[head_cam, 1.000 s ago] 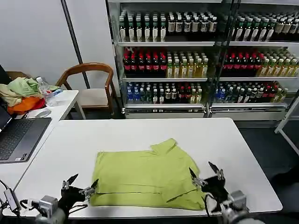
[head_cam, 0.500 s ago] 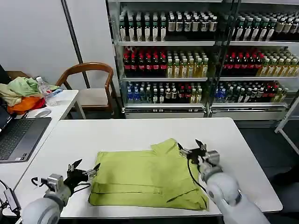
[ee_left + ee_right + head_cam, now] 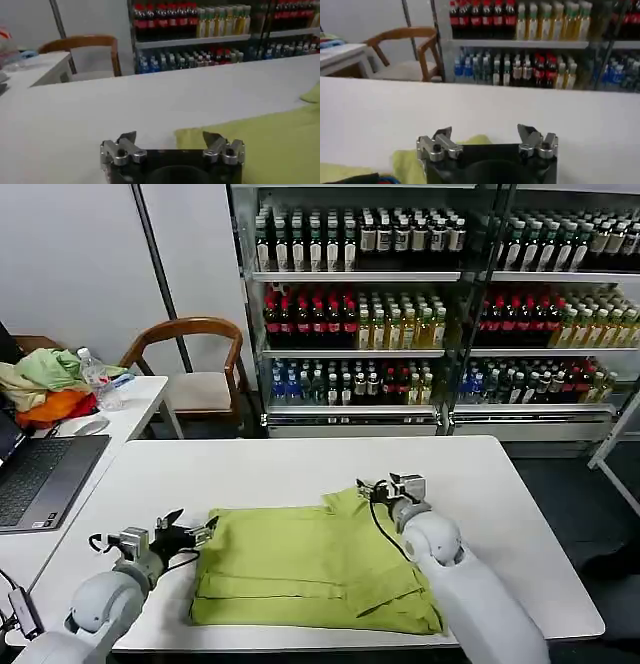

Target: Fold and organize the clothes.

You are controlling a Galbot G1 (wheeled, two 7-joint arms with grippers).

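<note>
The lime yellow-green T-shirt (image 3: pixel 315 569) lies folded on the white table (image 3: pixel 280 474), with one sleeve poking out at its far right corner. My left gripper (image 3: pixel 192 531) hovers open at the shirt's left edge. In the left wrist view its gripper (image 3: pixel 170 137) is open just above the table, and the shirt (image 3: pixel 260 145) reaches under one finger. My right gripper (image 3: pixel 378 486) is open over the far sleeve. In the right wrist view the gripper (image 3: pixel 485 134) holds nothing, and the shirt (image 3: pixel 407 160) shows below it.
A side table on the left holds a laptop (image 3: pixel 40 479), a heap of pale green and orange garments (image 3: pixel 45 384) and a water bottle (image 3: pixel 95 374). A wooden chair (image 3: pixel 195 359) and shelves of bottles (image 3: pixel 430 314) stand behind the table.
Both grippers have moved away from the table's front edge. The right one went from the shirt's near right corner to the far sleeve. The left one moved up along the left edge.
</note>
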